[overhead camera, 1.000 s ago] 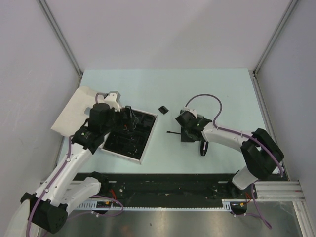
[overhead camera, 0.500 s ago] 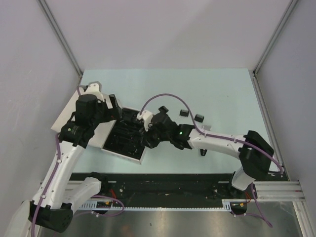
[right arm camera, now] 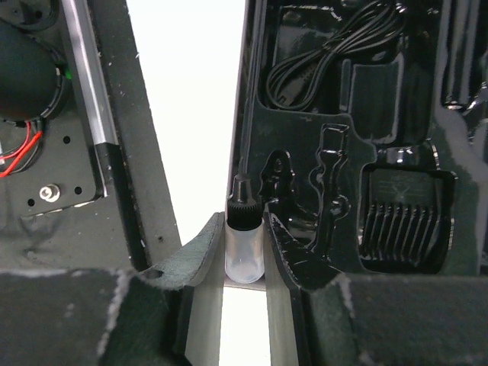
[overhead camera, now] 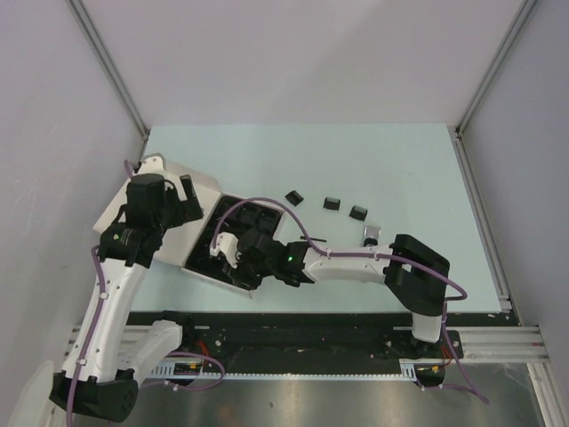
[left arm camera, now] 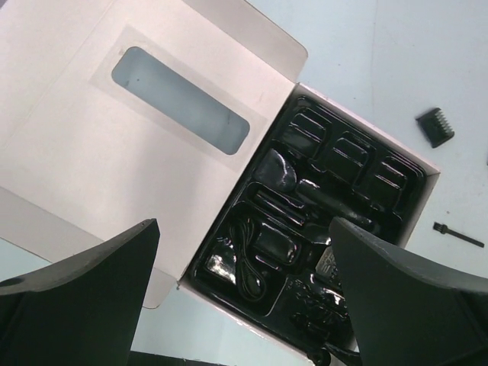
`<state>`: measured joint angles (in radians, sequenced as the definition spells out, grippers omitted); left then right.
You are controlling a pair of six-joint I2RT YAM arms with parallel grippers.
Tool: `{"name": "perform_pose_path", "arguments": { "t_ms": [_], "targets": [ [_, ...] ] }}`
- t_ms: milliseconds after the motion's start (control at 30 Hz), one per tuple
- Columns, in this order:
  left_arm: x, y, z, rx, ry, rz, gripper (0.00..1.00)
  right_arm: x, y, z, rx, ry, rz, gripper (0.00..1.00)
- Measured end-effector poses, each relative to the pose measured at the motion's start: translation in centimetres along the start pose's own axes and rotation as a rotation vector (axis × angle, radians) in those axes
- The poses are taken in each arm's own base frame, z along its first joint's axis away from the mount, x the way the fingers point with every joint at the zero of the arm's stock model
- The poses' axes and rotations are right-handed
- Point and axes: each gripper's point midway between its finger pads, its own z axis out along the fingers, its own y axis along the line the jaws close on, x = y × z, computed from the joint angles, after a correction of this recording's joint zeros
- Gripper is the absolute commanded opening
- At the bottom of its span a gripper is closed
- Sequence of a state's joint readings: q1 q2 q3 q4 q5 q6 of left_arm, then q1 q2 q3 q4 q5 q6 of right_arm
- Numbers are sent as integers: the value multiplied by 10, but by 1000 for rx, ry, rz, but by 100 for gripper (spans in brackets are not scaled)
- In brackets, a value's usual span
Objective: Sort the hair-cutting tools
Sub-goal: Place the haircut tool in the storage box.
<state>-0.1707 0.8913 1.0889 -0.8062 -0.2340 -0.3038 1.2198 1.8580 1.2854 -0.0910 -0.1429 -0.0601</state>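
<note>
The white box (overhead camera: 133, 197) lies open at the left, its black tray (left arm camera: 229, 175) holding the coiled black cable (left arm camera: 250, 263), also in the right wrist view (right arm camera: 328, 53). My right gripper (right arm camera: 245, 223) is shut on a small clear bottle with a black cap (right arm camera: 245, 255) at the tray's near edge (overhead camera: 233, 253). A ribbed comb piece (right arm camera: 404, 229) sits in a tray pocket. My left gripper (left arm camera: 244, 229) (overhead camera: 182, 191) is open and empty above the lid and tray. Three black comb guards (overhead camera: 292, 197) (overhead camera: 332, 204) (overhead camera: 358, 212) lie on the table. The tiny brush (left arm camera: 457, 234) lies right of the tray. I cannot pick out the clipper.
A small grey-topped piece (overhead camera: 371, 234) lies on the table by the right arm's forearm. The right arm (overhead camera: 347, 262) stretches across the near table from its base. Grey walls close the cell on three sides. A black rail (overhead camera: 311, 342) runs along the near edge.
My right arm has swung left from the table's middle to the tray's near edge. My left gripper has drawn back left over the lid. More comb guards now show on the table.
</note>
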Motion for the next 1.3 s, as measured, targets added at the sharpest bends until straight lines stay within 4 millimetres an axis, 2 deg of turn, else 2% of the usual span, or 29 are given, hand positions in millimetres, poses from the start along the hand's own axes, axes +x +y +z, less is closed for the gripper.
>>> {"name": "perform_pose_path", "arguments": {
  "t_ms": [133, 467, 733, 900, 1100, 1200, 1300],
  "targets": [
    [1, 7, 1, -22, 8, -11, 100, -4, -4, 1, 26, -11, -31, 27],
    [4, 6, 1, -5, 23, -17, 100, 8, -12, 14, 55, 17, -51, 30],
    [11, 4, 3, 6, 48, -15, 100, 10, -17, 14, 60, 20, 0, 55],
    [12, 4, 4, 8, 51, -14, 100, 10, -20, 13, 50, 19, 15, 57],
    [12, 5, 4, 8, 51, -9, 100, 9, -18, 13, 26, 14, 59, 53],
    [12, 4, 4, 12, 52, -10, 100, 6, -18, 11, 17, 6, 99, 36],
    [14, 4, 5, 15, 60, -9, 100, 0, -19, 7, 8, -12, 143, 29]
  ]
}}
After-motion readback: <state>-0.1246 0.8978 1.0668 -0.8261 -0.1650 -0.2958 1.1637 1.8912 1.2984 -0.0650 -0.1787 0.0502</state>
